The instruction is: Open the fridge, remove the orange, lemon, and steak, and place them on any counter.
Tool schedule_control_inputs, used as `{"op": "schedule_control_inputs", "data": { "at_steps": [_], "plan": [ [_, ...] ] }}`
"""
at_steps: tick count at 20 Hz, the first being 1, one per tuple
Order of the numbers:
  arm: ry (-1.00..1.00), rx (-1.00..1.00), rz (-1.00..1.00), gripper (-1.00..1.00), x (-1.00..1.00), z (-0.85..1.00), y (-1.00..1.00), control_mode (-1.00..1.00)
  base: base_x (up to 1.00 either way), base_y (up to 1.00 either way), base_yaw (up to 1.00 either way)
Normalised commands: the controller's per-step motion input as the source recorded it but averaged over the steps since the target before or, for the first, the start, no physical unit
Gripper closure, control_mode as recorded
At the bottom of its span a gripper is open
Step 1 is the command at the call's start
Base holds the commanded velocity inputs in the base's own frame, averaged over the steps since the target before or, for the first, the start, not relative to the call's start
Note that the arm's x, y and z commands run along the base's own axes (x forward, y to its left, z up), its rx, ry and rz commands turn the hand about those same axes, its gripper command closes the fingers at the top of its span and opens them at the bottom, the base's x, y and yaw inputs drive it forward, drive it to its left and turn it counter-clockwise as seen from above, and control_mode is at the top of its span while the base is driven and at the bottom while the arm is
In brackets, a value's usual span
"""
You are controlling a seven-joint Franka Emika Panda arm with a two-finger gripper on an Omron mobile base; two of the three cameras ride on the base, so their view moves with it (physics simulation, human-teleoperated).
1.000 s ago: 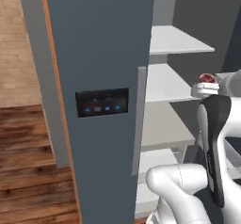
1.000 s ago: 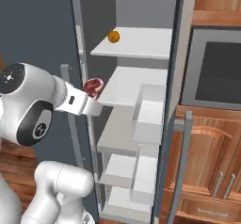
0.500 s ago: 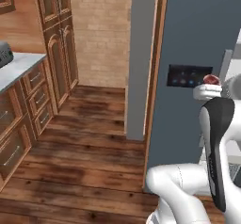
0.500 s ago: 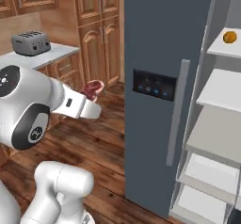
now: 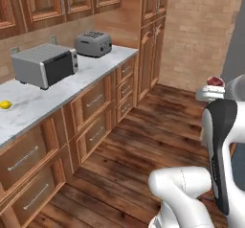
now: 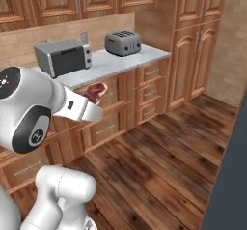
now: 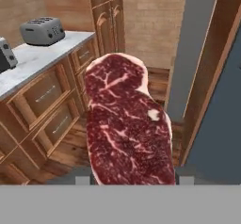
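My gripper (image 7: 134, 176) is shut on the steak (image 7: 127, 124), a flat dark red marbled slab that stands up between the fingers. From the base cameras the steak (image 5: 215, 81) (image 6: 96, 91) hangs in the air at the end of the arm, well short of the counter (image 5: 95, 69) (image 6: 111, 64) (image 7: 33, 63). At the counter's near left end a lemon (image 5: 5, 105) lies on the marble. The fridge (image 7: 221, 138) (image 6: 231, 176) is a dark blue-grey surface at the right edge. The orange is out of view.
A silver toaster oven (image 5: 45, 64) (image 6: 62, 56) and a grey toaster (image 5: 93, 43) (image 6: 123, 42) (image 7: 42, 30) stand on the counter. A tall wooden cabinet (image 5: 153, 35) closes its far end. Wood floor (image 5: 143, 145) lies between me and the drawers.
The whole picture has swung from the open fridge round to the counter, so the base has turned. The steak stays in the gripper throughout.
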Motion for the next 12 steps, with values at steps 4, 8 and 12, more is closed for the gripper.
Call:
{"op": "schedule_control_inputs", "data": {
  "at_steps": [4, 8, 12],
  "plan": [
    [0.00, 0.00, 0.00, 1.00, 0.00, 0.00, 0.00, 1.00, 0.00, 0.81, 0.53],
    [0.00, 0.00, 0.00, 1.00, 0.00, 0.00, 0.00, 1.00, 0.00, 0.73, 0.52],
    [0.00, 0.00, 0.00, 1.00, 0.00, 0.00, 0.00, 1.00, 0.00, 0.64, 0.51]
  ]
}}
